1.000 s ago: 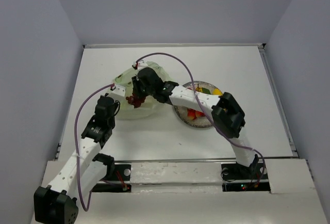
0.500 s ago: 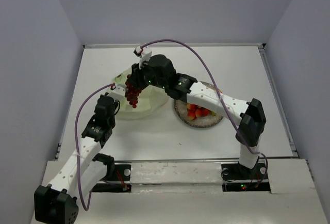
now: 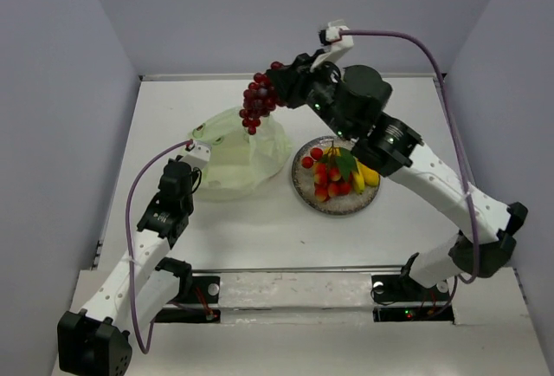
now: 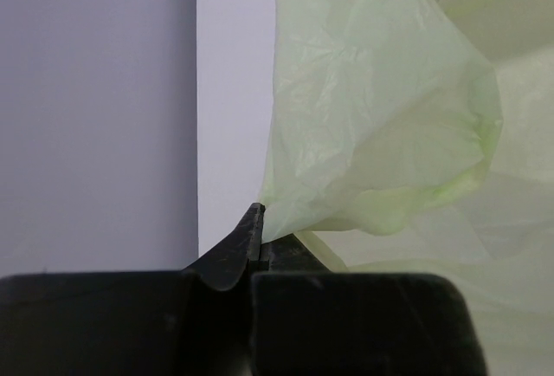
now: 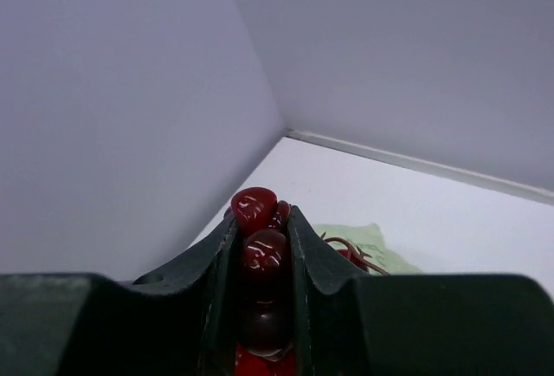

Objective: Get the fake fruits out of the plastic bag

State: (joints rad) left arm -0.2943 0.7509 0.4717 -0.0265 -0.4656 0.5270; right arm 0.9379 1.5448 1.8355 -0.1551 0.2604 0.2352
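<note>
My right tool [image 3: 279,90] is clamped on the grape bunch [image 3: 256,104], which hangs above the far edge of the plastic bag [image 3: 238,164]. My left tool [image 4: 258,224] pinches the bag's left rim. Just right of the bag, a plate [image 3: 305,192] on the tabletop [image 3: 260,229] carries the other fruits [image 3: 333,177]. The side wall [image 3: 61,133] stands left of the bag. I cannot make out the bag's inside.

Dark-red grape bunch [image 3: 257,103] hangs over crumpled pale-green plastic bag [image 3: 238,164]; banana [image 3: 368,175], strawberries [image 3: 329,187] lie beside.

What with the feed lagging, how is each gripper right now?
Left gripper: shut on the plastic bag.
Right gripper: shut on the grape bunch.
</note>
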